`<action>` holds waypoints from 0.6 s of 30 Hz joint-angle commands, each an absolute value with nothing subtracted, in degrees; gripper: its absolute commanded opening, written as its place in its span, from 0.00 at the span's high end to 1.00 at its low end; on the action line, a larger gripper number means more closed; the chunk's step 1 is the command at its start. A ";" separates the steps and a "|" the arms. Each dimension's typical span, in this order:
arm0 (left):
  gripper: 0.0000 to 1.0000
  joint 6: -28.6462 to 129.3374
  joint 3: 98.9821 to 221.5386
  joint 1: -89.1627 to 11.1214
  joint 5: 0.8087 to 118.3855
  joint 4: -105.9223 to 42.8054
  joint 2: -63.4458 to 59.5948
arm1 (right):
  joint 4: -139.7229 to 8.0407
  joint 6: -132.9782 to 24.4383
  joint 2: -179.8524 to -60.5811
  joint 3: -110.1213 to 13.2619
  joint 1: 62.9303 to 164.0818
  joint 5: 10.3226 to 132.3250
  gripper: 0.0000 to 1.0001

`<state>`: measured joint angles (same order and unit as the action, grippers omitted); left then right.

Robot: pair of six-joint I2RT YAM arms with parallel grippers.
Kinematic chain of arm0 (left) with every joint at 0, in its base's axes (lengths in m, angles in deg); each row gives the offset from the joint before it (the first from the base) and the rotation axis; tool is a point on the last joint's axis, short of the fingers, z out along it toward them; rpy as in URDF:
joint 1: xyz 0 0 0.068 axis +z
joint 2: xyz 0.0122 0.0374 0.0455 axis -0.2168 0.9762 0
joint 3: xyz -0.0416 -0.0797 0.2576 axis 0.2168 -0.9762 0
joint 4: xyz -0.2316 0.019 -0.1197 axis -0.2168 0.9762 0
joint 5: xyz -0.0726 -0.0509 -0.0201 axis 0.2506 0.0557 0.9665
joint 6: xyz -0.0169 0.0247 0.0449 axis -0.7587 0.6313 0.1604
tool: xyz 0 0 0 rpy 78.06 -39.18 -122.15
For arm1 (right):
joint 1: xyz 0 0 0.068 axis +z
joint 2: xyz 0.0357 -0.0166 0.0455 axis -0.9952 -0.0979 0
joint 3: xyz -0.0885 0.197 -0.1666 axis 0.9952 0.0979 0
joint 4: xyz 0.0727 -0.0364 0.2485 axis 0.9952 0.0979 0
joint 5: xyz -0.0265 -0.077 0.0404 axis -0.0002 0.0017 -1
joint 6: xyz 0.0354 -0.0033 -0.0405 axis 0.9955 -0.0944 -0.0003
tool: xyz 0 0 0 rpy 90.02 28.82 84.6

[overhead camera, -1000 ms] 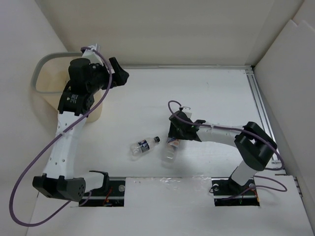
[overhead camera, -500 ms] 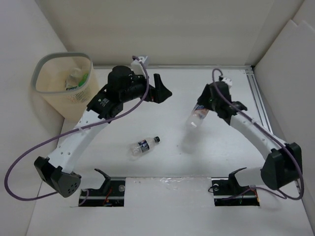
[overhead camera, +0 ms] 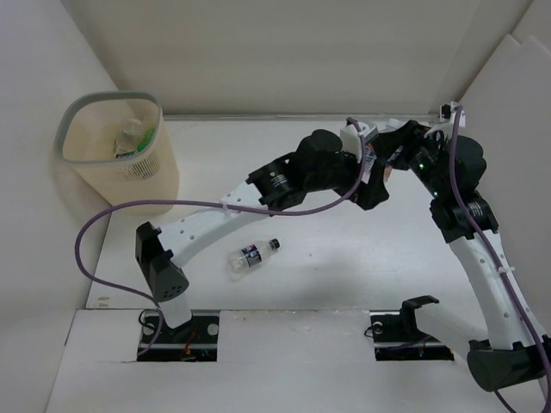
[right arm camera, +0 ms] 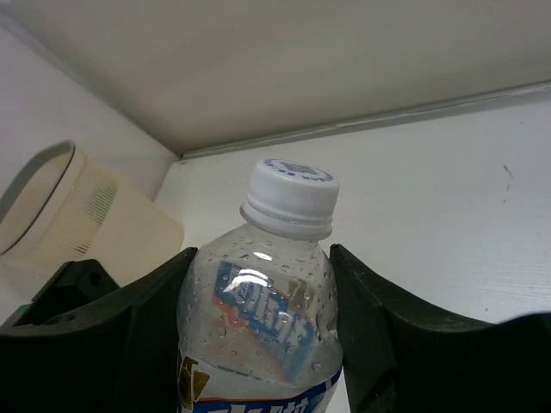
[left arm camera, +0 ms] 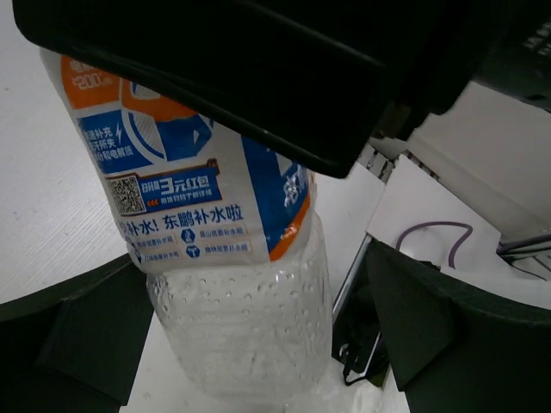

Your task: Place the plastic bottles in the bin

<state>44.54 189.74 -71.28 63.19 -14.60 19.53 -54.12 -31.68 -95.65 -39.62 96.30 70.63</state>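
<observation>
Two grippers meet at one bottle over the far right part of the surface.

The right gripper is clamped on a clear bottle with a white cap and a blue and orange label, its fingers pressed to both sides just under the shoulder. The left arm reaches across from the left, and the left gripper stands wide apart around the bare lower half of that bottle, one finger on either side and neither seen touching it. A second bottle, clear with a dark cap and blue label, lies on its side near the middle of the near edge, well apart from both grippers. The bin stands at the far left corner, and a green bottle shows inside it.
</observation>
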 commanded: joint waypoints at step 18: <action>1.00 39.86 200.32 -60.53 47.13 -10.58 18.65 | -54.92 -29.53 -91.52 -34.59 89.93 73.01 0.00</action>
